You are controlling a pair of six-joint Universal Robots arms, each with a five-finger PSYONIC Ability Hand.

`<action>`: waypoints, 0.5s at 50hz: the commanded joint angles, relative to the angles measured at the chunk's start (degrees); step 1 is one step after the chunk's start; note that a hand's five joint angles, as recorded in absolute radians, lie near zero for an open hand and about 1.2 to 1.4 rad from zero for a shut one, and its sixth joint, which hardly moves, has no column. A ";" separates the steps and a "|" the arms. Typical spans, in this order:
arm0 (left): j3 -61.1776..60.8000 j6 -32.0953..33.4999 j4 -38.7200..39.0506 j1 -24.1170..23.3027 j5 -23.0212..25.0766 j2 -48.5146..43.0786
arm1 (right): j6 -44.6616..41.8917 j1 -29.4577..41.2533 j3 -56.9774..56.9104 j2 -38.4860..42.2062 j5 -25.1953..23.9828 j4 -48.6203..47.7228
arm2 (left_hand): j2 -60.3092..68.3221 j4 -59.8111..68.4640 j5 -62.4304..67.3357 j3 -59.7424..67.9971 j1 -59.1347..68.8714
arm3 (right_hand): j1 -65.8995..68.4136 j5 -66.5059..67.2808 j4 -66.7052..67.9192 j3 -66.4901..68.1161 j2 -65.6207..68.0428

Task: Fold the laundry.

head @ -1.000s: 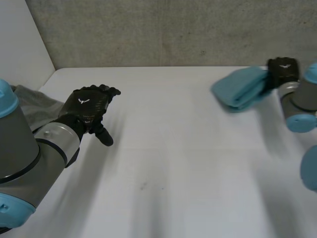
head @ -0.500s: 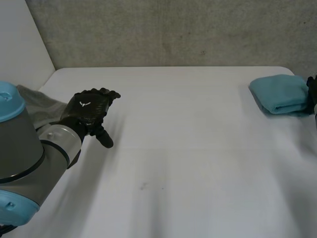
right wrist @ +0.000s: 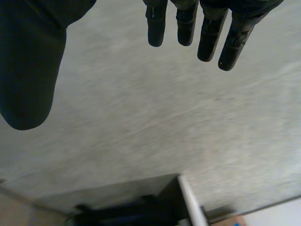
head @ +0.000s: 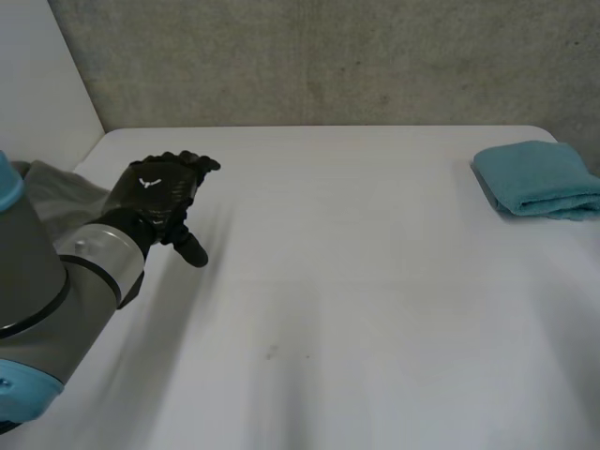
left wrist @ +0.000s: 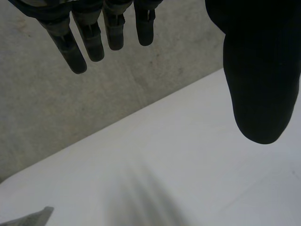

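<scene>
Blue towel [head: 539,178] at 2 o'clock: folded. Left robot hand [head: 159,192] and right robot hand [right wrist: 28,56] are spread, empty. Next, likely: grasp grey cloth [head: 58,189] at 9 o'clock.

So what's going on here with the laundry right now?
A folded blue towel lies at the far right of the white table, with no hand on it. The left hand hovers open over the table's left side, holding nothing, beside a grey cloth at that edge. The right hand is open and empty too.
</scene>
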 commanded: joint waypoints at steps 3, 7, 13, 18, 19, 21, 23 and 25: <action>1.29 0.02 0.19 2.34 0.03 1.60 | 18.91 7.09 4.82 -17.00 -0.88 1.50 | -0.48 -0.38 -1.54 -0.96 -0.13 | -1.54 -3.90 -3.25 -2.16 -2.42; 2.35 0.11 0.19 3.57 -0.06 1.60 | 28.23 14.04 13.51 -25.88 -6.22 4.05 | -1.31 -1.22 -2.37 -1.80 -0.97 | -1.54 -3.90 -3.25 -2.16 -2.42; 3.23 0.46 0.19 7.44 -0.06 1.60 | 37.12 22.57 34.25 -37.49 -20.20 3.71 | -1.49 -1.39 -2.55 -1.97 -1.14 | -1.54 -3.90 -3.25 -2.16 -2.42; 4.19 0.64 0.63 13.23 0.46 0.90 | 37.83 32.14 48.75 -44.26 -25.83 0.99 | -1.65 -1.56 -2.71 -2.14 -1.31 | -1.54 -3.90 -3.25 -2.16 -2.42; 4.37 0.64 0.89 14.12 0.90 0.72 | 37.74 33.98 50.69 -44.61 -26.19 0.46 | -1.65 -1.56 -2.71 -2.14 -1.31 | -1.54 -3.90 -3.25 -2.16 -2.42; 4.81 0.73 2.64 16.48 2.13 -0.32 | 37.74 39.17 56.05 -44.79 -26.28 -1.56 | -1.65 -1.56 -2.71 -2.14 -1.31 | -1.54 -3.90 -3.25 -2.16 -2.42; 5.42 0.99 3.88 18.07 3.10 -1.99 | 37.47 43.12 60.26 -44.97 -26.10 -3.23 | -1.65 -1.56 -2.71 -2.14 -1.31 | -1.54 -3.90 -3.25 -2.16 -2.42; 7.09 2.73 4.84 21.05 4.15 -5.32 | 37.30 45.16 62.74 -44.79 -26.02 -3.85 | -1.32 -1.22 -2.38 -1.80 -0.98 | -1.54 -3.90 -3.25 -2.16 -2.42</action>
